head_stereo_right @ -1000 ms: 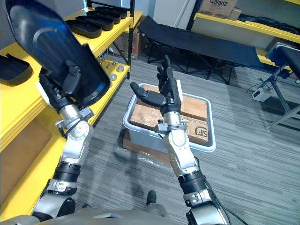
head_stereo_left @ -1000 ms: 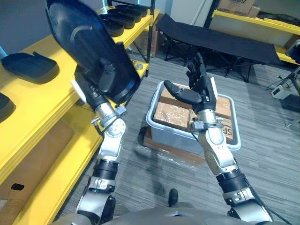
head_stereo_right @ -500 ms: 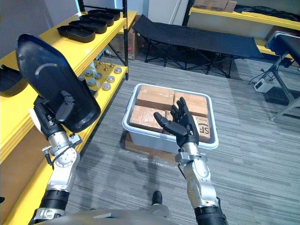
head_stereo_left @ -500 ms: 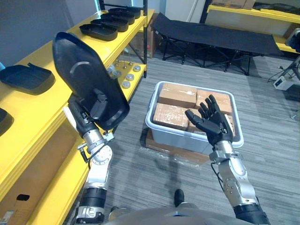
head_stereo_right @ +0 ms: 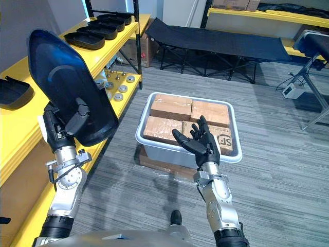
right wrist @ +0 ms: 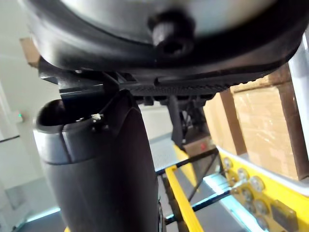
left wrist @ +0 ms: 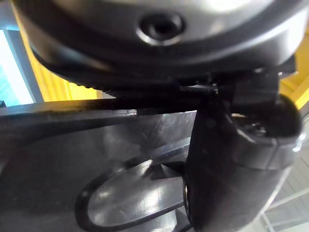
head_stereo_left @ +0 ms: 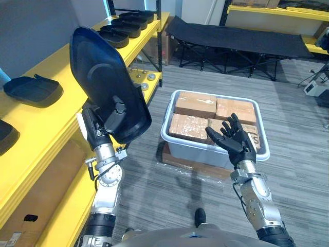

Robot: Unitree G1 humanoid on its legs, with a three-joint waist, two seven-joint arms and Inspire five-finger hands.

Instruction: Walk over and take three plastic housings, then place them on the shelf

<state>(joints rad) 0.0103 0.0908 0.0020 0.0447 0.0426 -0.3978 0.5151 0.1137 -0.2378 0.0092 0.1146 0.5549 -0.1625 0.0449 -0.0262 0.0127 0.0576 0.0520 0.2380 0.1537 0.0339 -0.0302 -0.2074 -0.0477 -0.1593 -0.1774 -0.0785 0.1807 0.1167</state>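
Housing (head_stereo_left: 105,85) upright beside shelf (head_stereo_left: 49,114) edge

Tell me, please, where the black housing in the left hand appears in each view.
Left eye view: black housing upper left, gripped by the left hand.
Right eye view: housing upper left.
Left wrist view: the dark surface past the hand.
Right wrist view: yellow shelf and boxes.
Shared landmark: the yellow shelf.

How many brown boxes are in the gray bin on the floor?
4 boxes in the bin: two at the far side, two nearer, one partly behind the right hand. More may lie underneath.
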